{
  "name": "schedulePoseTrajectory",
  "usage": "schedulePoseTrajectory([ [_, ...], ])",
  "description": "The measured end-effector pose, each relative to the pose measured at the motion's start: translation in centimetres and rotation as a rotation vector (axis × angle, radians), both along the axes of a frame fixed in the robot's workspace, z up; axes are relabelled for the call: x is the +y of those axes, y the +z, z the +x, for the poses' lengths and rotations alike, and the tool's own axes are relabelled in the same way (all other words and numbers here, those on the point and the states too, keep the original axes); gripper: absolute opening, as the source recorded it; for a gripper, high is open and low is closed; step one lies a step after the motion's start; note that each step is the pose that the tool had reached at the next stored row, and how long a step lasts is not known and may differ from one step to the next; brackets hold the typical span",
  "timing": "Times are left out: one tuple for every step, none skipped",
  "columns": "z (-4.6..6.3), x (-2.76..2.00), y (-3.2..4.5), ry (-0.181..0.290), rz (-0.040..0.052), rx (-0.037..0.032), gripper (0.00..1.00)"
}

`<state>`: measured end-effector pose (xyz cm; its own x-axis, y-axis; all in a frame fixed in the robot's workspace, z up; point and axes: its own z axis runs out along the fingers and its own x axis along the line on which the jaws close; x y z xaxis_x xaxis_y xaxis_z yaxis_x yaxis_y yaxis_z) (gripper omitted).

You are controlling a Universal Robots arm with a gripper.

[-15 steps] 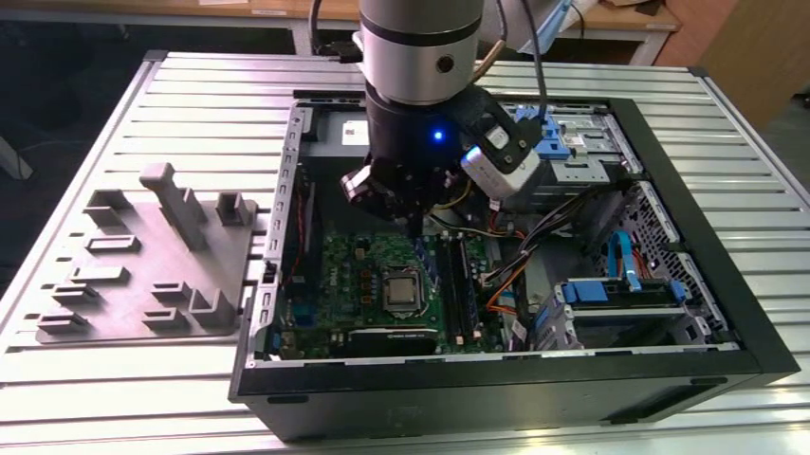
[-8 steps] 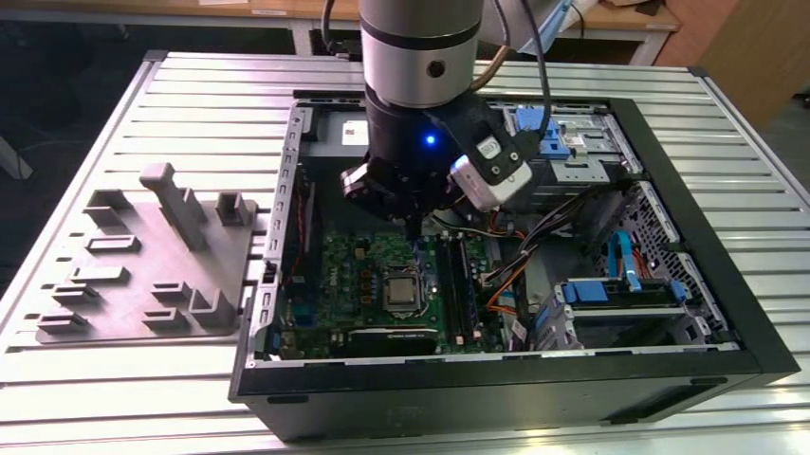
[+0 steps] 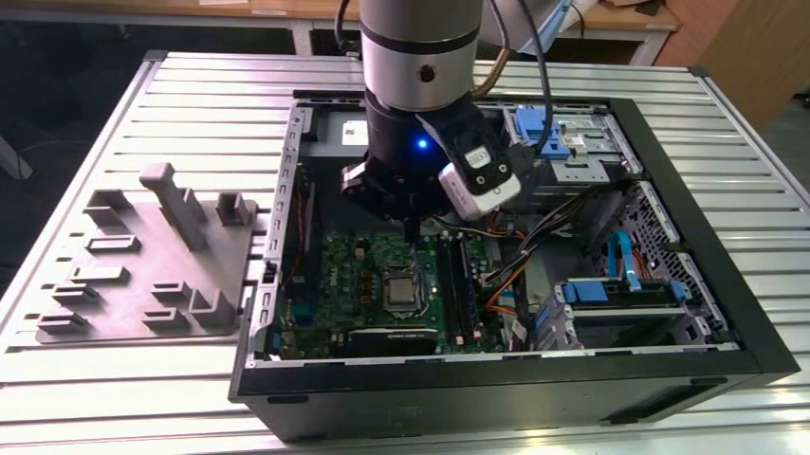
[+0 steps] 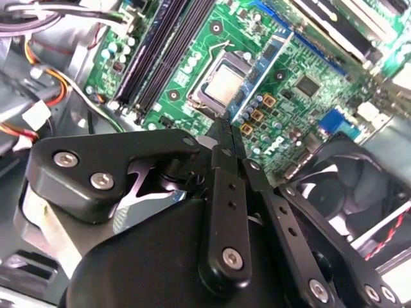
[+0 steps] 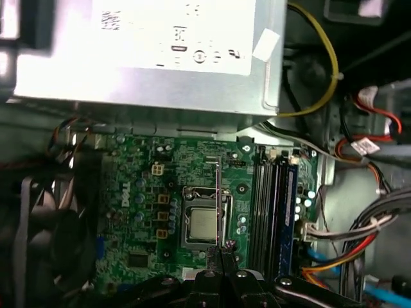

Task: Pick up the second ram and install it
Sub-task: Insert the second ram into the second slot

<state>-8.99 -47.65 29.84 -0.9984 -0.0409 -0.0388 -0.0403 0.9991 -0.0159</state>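
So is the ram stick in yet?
Not yet. Done: the ram looks picked up. In hand: the gripper has its jaws shut on it, holding it edge-on above the CPU socket, in line with the slots beside it. Left: it is not sitting in a slot yet.

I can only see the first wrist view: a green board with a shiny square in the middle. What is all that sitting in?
Observer: That is the motherboard. It sits inside a black computer case that lies open side up on a slatted metal table.
Operator: Is anything lying next to the case?
Observer: Yes. A grey moulded tray with upright pegs lies on the table, on the exterior view's left of the case.
Operator: And the black tips at the edge of my picture?
Observer: They belong to the gripper. It hangs from a silver arm that stands straight up above the case.
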Motion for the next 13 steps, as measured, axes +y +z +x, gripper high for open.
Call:
schedulePoseTrajectory([
  [0.0, 0.00, -0.01, -0.018, -0.0002, 0.0001, 0.11],
  [0.0, 0.00, -0.01, -0.021, -0.0002, 0.0001, 0.11],
  [0.0, 0.00, -0.01, -0.021, -0.0002, 0.0001, 0.11],
  [0.0, 0.00, -0.02, -0.021, -0.0001, 0.0000, 0.11],
  [0.0, 0.00, -0.02, -0.021, 0.0000, 0.0000, 0.11],
  [0.0, 0.00, -0.02, -0.021, 0.0000, 0.0000, 0.11],
  [0.1, 0.01, -0.04, -0.021, 0.0003, -0.0001, 0.11],
  [0.2, 0.01, -0.06, -0.021, 0.0003, -0.0001, 0.11],
  [0.5, 0.00, -0.06, -0.021, 0.0001, 0.0000, 0.11],
  [0.8, 0.00, -0.07, -0.021, 0.0000, 0.0001, 0.11],
  [1.1, 0.00, -0.09, -0.021, 0.0001, 0.0001, 0.11],
  [1.4, 0.00, -0.12, -0.021, 0.0001, 0.0002, 0.11],
  [1.7, 0.00, -0.14, -0.021, 0.0001, 0.0001, 0.11],
])
